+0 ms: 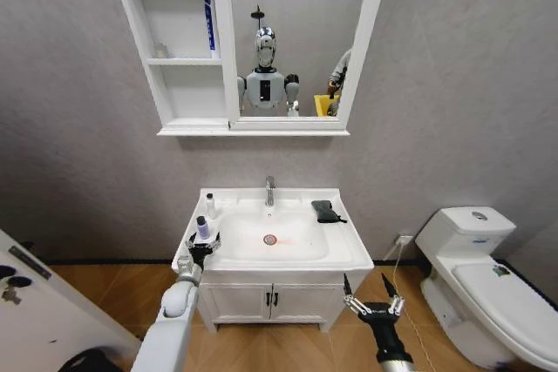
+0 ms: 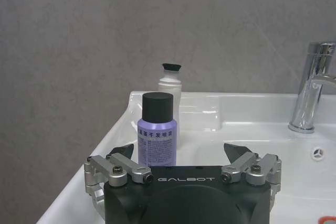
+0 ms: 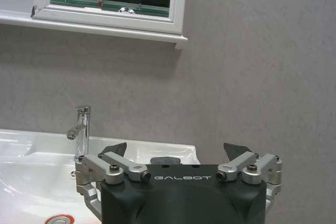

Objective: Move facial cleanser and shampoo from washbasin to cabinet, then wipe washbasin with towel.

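Washbasin (image 1: 344,250): white, set on a two-door vanity (image 1: 272,300) against the grey wall, chrome tap (image 1: 269,190) at the back centre.

Purple bottle (image 2: 156,129): stands upright on the basin's left rim, long axis vertical, black cap up, printed label facing the left wrist camera. White bottle (image 2: 170,88): also upright, dark cap up, just behind it toward the back left corner.

Towel (image 1: 325,211): dark, lies flat on the back right rim, well apart from both bottles.

Left gripper (image 2: 182,153): at the basin's left front edge, jaws spread wide, pointing at the purple bottle. The bottle stands near the left-hand finger, not gripped; contact cannot be judged.

Right gripper (image 1: 372,284): low in front of the vanity's right corner, clear of the basin, jaws spread wide and holding nothing.

Cabinet (image 1: 179,50): mounted on the wall above, shelves left of the mirror (image 1: 296,37). A blue and white tube (image 1: 208,19) stands upright on its middle shelf.
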You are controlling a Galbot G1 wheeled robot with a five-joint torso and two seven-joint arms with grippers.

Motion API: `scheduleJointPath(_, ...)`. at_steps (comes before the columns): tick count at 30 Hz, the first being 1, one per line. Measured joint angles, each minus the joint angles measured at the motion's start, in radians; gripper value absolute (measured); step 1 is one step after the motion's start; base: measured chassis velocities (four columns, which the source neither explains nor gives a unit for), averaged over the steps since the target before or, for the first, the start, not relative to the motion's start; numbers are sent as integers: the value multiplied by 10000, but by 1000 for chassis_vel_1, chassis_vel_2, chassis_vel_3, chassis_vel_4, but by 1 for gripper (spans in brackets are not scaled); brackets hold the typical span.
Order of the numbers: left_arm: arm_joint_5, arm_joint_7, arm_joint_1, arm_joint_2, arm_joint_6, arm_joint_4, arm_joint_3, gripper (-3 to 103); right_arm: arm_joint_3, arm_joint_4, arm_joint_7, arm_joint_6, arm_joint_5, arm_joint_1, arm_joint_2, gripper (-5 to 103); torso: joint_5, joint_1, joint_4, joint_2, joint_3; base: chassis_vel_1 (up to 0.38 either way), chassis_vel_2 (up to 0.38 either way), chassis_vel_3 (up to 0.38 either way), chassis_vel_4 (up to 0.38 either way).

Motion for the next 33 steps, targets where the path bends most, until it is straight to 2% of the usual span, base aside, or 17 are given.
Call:
scheduleJointPath(6, 223, -134, -381, -99, -83, 558, -142, 97, 134, -82, 6, 50, 218, -11, -87, 100, -1, 1, 0, 1, 0, 0, 0, 0, 0)
scheduleJointPath(7, 259, -211, -453, -120, -109, 716, -185, 87, 138, -104, 6, 69, 243, -9, -90, 100, 0, 1, 0, 1, 0, 0, 0, 0, 0)
scheduleJointPath(8, 259, -211, -453, -120, -109, 716, -185, 87, 138, -104, 6, 69, 243, -9, -90, 100, 0, 1, 0, 1, 0, 0, 0, 0, 0)
scheduleJointPath(10, 287, -238, -488, -133, -151, 842, -226, 76, 131, -122, 6, 87, 260, -5, -84, 100, -1, 0, 0, 0, 0, 0, 0, 0, 0)
scheduleJointPath(12, 289, -238, -489, -134, -163, 862, -242, 76, 116, -140, 6, 90, 275, 2, -81, 100, -1, 0, 1, 0, 0, 0, 0, 0, 0)
scheduleJointPath(15, 288, -231, -485, -122, -165, 864, -255, 60, 87, -181, 6, 93, 293, 37, -78, 100, -1, 0, 0, 1, 0, 0, 0, 0, 0)
scheduleJointPath(16, 288, -231, -485, -122, -165, 864, -255, 60, 87, -181, 6, 93, 293, 37, -78, 100, -1, 0, 0, 1, 0, 0, 0, 0, 0)
scheduleJointPath(19, 281, -160, -465, -93, -166, 796, -264, 44, 72, -211, 6, 107, 312, 57, -70, 100, -1, 1, 0, 1, 0, 0, 0, 0, 0)
scheduleJointPath(22, 277, -133, -418, -73, -149, 650, -261, 42, 72, -224, 6, 121, 317, 55, -67, 100, -2, 0, -1, 0, 0, 0, 0, 0, 0)
scheduleJointPath(27, 230, -79, -103, 140, 145, -260, -187, 42, 73, -255, 6, 150, 346, 52, -84, 100, -2, 1, -1, 0, 0, 0, 0, 0, 0)
scheduleJointPath(30, -325, -154, 366, 805, 1342, -2196, 38, 42, 25, -305, 2, 160, 356, 102, -85, 100, -3, 0, 0, 1, 0, 0, 0, 0, 0)
scheduleJointPath(31, -325, -154, 366, 805, 1342, -2196, 38, 42, 25, -305, 2, 160, 356, 102, -85, 100, -3, 0, 0, 1, 0, 0, 0, 0, 0)
scheduleJointPath(33, -1028, -284, 487, 1558, 2414, -3745, 155, 42, -39, -346, -5, 161, 325, 150, -77, 100, -1, 0, 0, 1, -1, 0, 0, 0, 0)
